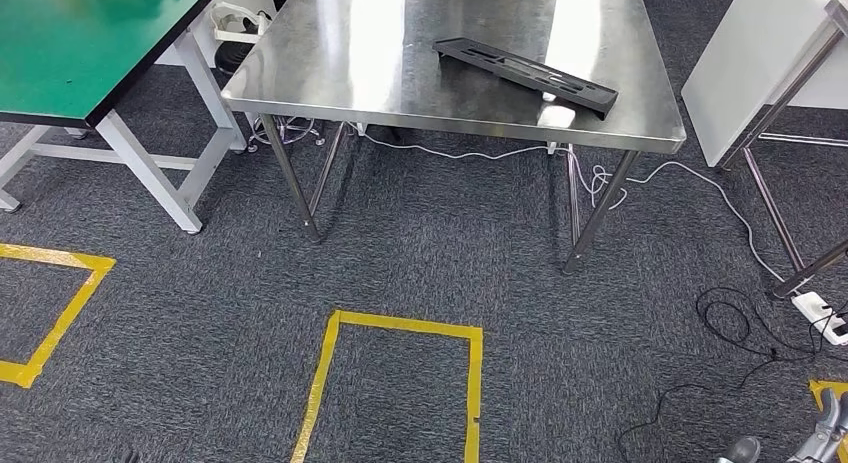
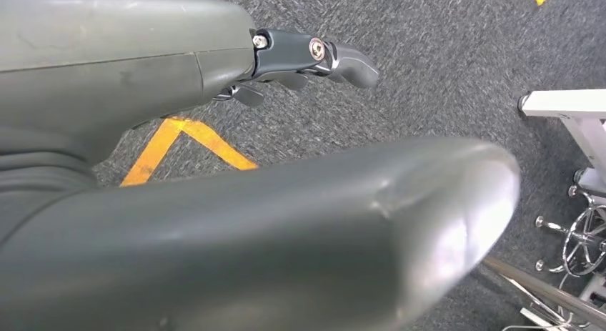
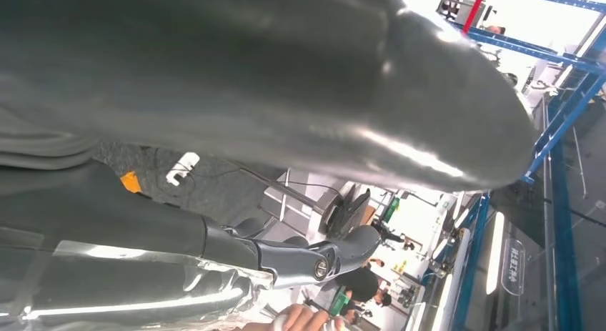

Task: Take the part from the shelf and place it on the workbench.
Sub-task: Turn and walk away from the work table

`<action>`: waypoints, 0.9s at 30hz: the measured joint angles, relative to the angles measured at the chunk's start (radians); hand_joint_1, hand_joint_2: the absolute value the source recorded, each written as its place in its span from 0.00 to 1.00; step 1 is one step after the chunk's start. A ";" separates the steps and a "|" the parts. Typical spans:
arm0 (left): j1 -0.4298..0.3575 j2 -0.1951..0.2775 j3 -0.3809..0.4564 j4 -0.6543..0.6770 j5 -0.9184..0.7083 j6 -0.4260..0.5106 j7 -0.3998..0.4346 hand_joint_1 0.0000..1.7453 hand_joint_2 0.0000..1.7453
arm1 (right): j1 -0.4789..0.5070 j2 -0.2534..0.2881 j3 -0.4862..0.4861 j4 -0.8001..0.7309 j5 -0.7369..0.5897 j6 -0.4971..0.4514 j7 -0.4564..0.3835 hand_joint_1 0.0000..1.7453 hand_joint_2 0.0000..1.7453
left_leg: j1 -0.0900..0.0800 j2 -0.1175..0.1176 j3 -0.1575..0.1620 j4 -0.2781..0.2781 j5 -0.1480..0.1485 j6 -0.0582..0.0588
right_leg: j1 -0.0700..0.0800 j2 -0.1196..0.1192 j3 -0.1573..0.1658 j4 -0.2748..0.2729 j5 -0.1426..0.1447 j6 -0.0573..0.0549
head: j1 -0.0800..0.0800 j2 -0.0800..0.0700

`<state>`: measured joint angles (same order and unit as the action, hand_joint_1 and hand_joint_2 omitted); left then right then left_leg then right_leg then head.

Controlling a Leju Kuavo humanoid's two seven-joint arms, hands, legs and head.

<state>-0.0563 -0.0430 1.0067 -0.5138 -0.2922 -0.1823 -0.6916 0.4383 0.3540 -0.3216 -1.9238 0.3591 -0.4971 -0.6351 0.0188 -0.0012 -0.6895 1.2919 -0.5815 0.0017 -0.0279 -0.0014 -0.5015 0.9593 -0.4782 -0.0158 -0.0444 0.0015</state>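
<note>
Black part (image 1: 524, 75) flat on steel workbench (image 1: 400, 73); left hand (image 2: 236, 131) and right hand (image 3: 236, 202) empty, fingers apart.

Left robot hand (image 2: 214, 131) — glossy grey thumb, ribbed cover, darker screw-pinned fingers (image 2: 314, 56).

Quick count: one long black part (image 1: 524, 76) lying near the front edge of one steel workbench (image 1: 380, 63), one green-topped table (image 1: 90, 38), three yellow tape squares (image 1: 400, 383) on the carpet, and one white power strip (image 1: 822, 315).
</note>
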 joint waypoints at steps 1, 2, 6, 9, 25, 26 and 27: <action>0.000 0.000 0.000 0.001 0.000 0.000 0.000 0.00 0.00 | 0.000 0.000 0.000 0.000 0.000 0.000 0.000 0.00 0.00 | 0.003 0.000 0.023 -0.039 0.025 -0.001 | 0.000 0.000 0.001 0.001 0.000 0.000 | 0.000 0.000; 0.000 0.001 0.000 0.001 0.000 0.000 0.000 0.00 0.00 | 0.000 0.000 0.000 0.000 0.000 0.000 0.001 0.00 0.00 | 0.006 0.000 0.062 -0.111 0.061 0.000 | 0.000 0.001 0.004 0.001 0.000 0.001 | 0.000 0.000; -0.002 0.003 0.000 0.001 -0.001 0.000 0.000 0.00 0.00 | 0.000 0.000 0.000 0.000 0.000 0.000 0.001 0.00 0.00 | -0.001 -0.001 0.150 -0.291 0.116 0.015 | 0.009 0.002 -0.003 0.003 0.001 0.017 | 0.001 0.000; -0.003 0.004 0.000 0.001 -0.001 0.000 0.000 0.00 0.00 | 0.000 0.000 0.000 -0.001 0.001 -0.001 0.002 0.00 0.00 | -0.004 0.001 0.149 -0.308 0.129 0.037 | 0.011 0.002 -0.015 0.010 -0.004 0.036 | 0.002 0.000; -0.007 0.002 0.001 0.008 -0.003 0.000 0.000 0.00 0.00 | 0.000 -0.002 -0.001 -0.002 0.002 -0.002 0.008 0.00 0.00 | -0.011 0.002 0.110 -0.274 0.128 0.021 | 0.003 0.001 0.003 -0.004 -0.004 0.012 | 0.005 0.000; -0.007 0.002 0.002 0.008 -0.004 0.000 0.000 0.00 0.00 | 0.000 -0.001 -0.001 -0.002 0.002 -0.002 0.008 0.00 0.00 | -0.007 0.002 0.093 -0.230 0.096 0.015 | -0.001 0.000 0.004 -0.005 0.000 0.006 | 0.004 0.000; -0.007 0.002 0.002 0.008 -0.005 -0.001 0.000 0.00 0.00 | 0.000 -0.001 -0.001 -0.002 0.003 -0.001 0.008 0.00 0.00 | -0.005 0.002 0.069 -0.170 0.056 0.009 | 0.001 0.000 0.003 -0.004 0.003 0.003 | 0.002 0.000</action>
<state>-0.0629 -0.0405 1.0091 -0.5058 -0.2974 -0.1833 -0.6916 0.4385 0.3529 -0.3228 -1.9262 0.3619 -0.4985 -0.6275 0.0137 0.0005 -0.6203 1.1223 -0.5254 0.0103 -0.0265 -0.0016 -0.4983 0.9549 -0.4754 -0.0129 -0.0428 0.0015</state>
